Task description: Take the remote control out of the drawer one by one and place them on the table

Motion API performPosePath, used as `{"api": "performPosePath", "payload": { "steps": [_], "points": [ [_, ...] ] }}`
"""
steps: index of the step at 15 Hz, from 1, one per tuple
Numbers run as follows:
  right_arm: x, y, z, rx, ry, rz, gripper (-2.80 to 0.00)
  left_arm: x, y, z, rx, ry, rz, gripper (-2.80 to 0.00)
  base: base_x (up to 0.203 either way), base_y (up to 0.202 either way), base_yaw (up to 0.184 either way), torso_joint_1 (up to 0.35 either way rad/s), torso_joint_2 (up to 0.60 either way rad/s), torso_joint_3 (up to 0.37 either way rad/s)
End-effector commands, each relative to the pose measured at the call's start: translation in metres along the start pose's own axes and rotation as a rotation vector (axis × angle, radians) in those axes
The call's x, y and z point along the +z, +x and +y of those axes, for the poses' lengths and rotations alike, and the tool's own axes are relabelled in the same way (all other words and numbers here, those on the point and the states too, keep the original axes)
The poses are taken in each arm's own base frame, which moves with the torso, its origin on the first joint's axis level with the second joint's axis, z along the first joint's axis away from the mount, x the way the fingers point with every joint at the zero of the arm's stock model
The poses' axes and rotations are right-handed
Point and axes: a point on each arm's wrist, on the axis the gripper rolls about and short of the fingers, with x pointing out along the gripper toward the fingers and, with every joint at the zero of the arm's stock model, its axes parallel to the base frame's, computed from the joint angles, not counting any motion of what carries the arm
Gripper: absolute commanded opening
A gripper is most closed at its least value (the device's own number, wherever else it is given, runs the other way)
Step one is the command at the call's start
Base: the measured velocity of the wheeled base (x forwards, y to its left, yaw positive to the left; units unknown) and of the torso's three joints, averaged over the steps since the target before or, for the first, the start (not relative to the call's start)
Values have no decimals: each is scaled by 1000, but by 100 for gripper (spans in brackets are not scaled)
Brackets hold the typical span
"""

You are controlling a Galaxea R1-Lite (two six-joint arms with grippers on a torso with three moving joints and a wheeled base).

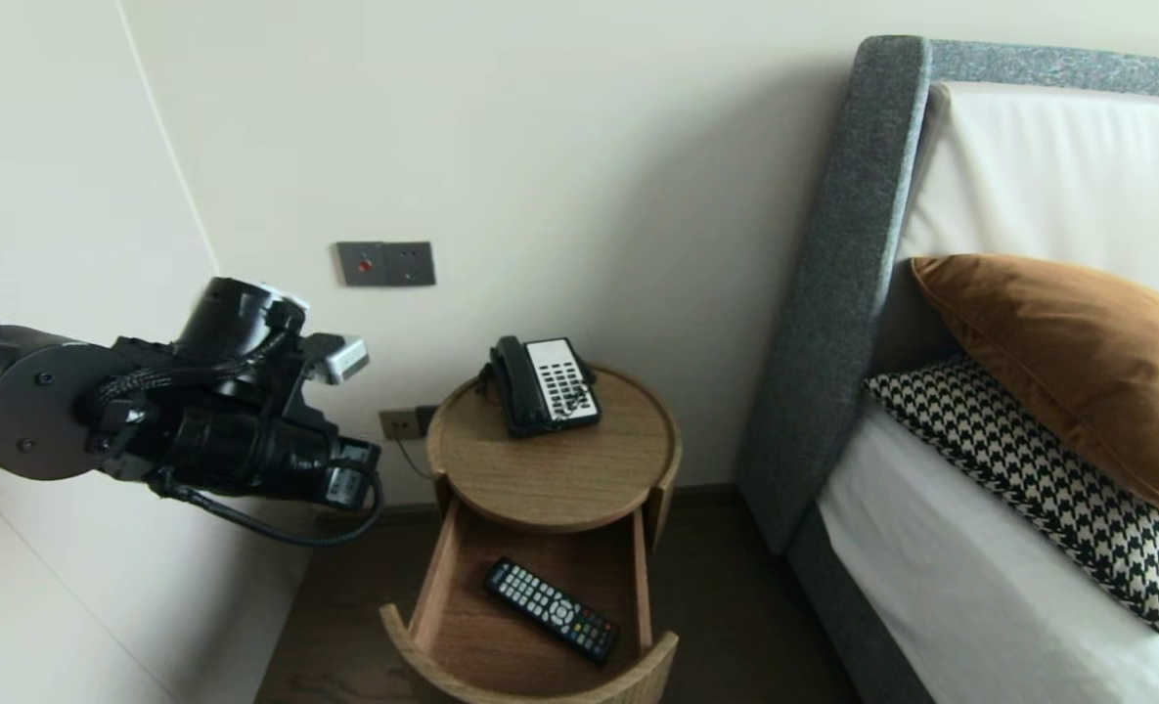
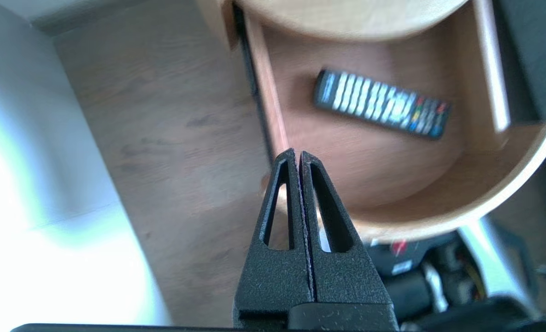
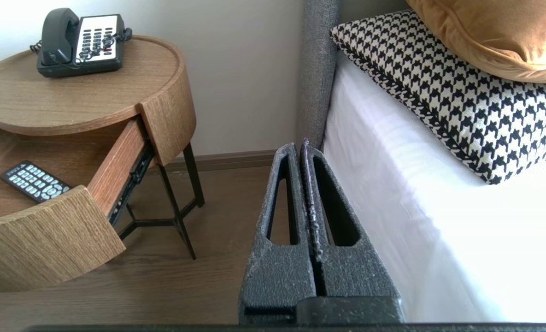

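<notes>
Your left pincer (image 2: 299,154) is closed and empty; the remote (image 2: 381,103) lies crosswise ahead of its tips, down in the open drawer (image 2: 461,203)

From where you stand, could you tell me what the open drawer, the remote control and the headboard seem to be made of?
Drawer: wood or wood veneer, matt, with visible brown grain.
Remote control: apparently black plastic, with pale and coloured buttons, perhaps rubber.
Headboard: upholstered in grey fabric, flecked and felt-like; its core is hidden.
</notes>
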Motion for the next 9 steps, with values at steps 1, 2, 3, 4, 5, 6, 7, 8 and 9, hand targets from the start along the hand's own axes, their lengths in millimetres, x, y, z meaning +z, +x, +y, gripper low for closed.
{"api": "performPosePath", "payload": {
  "steps": [1,2,3,4,5,6,7,8,9],
  "points": [
    [-1,0,0,0,0,-4,-280,-5,11,3,-2,0,55,-280,0,0,0,0,0,0],
    [-1,0,0,0,0,-4,-280,-7,13,3,-9,5,81,-280,0,0,0,0,0,0],
    [-1,0,0,0,0,-4,-280,-11,15,1,-13,18,97,-280,0,0,0,0,0,0],
    [-1,0,0,0,0,-4,-280,-17,16,-3,-28,35,115,-280,0,0,0,0,0,0],
    [-1,0,0,0,0,-4,-280,-23,15,-10,-57,52,128,-280,0,0,0,0,0,0],
    [-1,0,0,0,0,-4,-280,-27,12,-13,-76,56,132,-280,0,0,0,0,0,0],
    [-1,0,0,0,0,-4,-280,-30,11,-14,-102,55,129,-280,0,0,0,0,0,0],
    [-1,0,0,0,0,-4,-280,-30,7,-14,-118,57,114,-280,0,0,0,0,0,0],
    [-1,0,0,0,0,-4,-280,-30,0,-15,-142,58,95,-280,0,0,0,0,0,0]
  ]
}}
